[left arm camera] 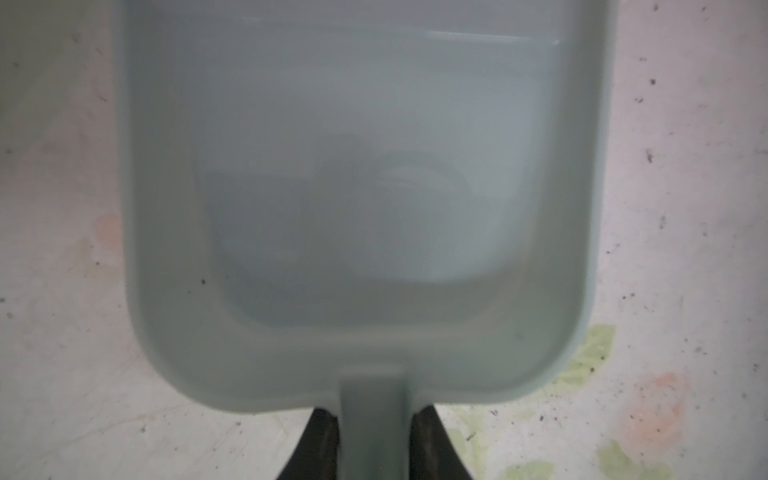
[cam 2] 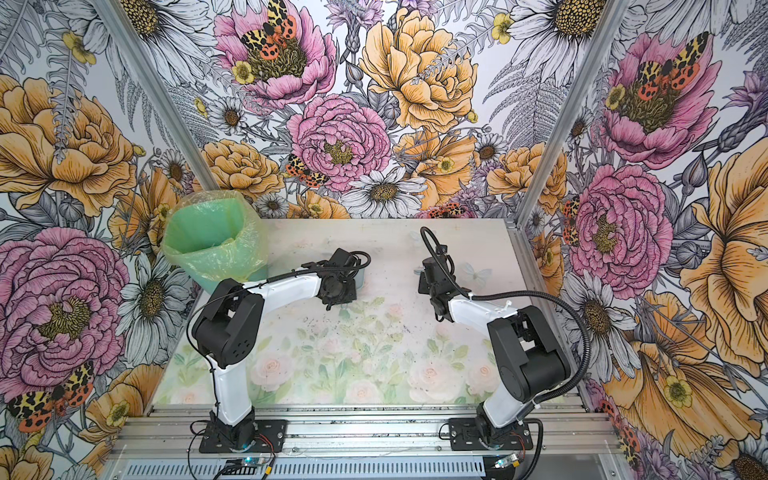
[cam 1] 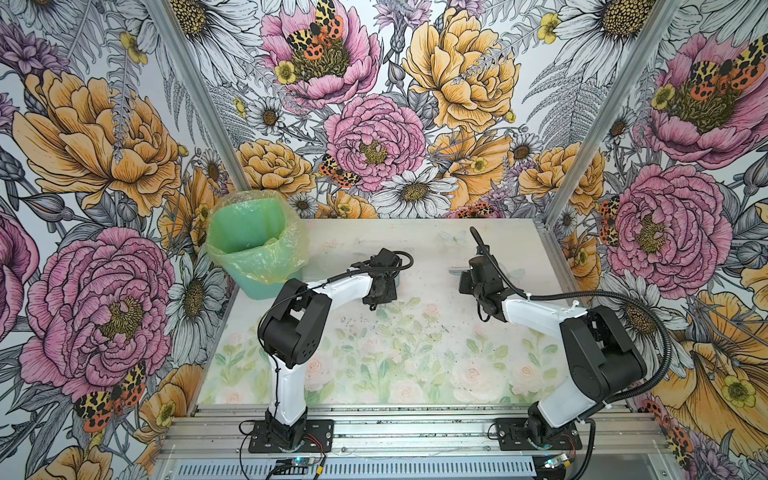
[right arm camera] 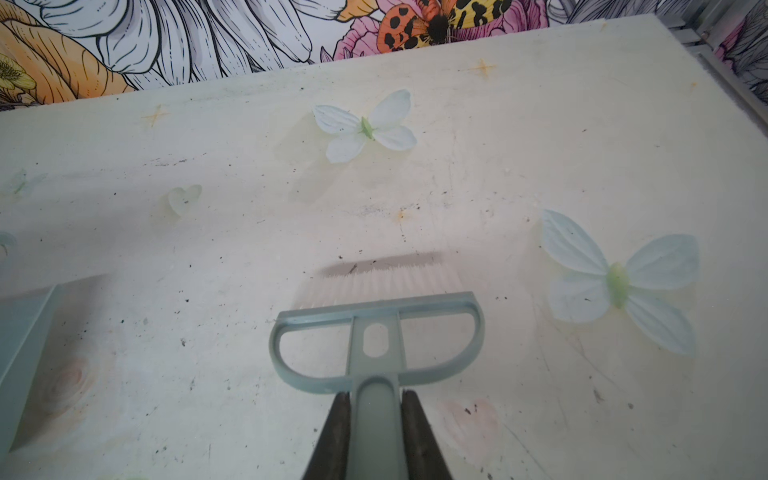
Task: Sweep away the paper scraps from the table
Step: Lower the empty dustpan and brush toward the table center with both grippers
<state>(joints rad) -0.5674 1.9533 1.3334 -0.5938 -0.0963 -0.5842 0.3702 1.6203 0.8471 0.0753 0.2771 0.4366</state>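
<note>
Left gripper (left arm camera: pixel 376 419) pinches the dustpan (left arm camera: pixel 357 208) by its handle. The pan sits level ahead of it, mouth outward to receive. Right gripper (right arm camera: pixel 376 415) clamps the brush (right arm camera: pixel 376 328) handle, bristles ahead, angled down at the table (cam 1: pixel 415 353) for sweeping. Paper scraps: none visible ahead of either gripper or in the pan, only dark specks. Likely finished.

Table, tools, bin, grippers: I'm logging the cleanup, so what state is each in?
table: no paper scraps visible, only dark specks.
dustpan: empty, gripped by its handle.
brush: gripped by its handle, bristles toward the table.
bin: upright, bag-lined.
left gripper: shut on dustpan.
right gripper: shut on brush.
</note>
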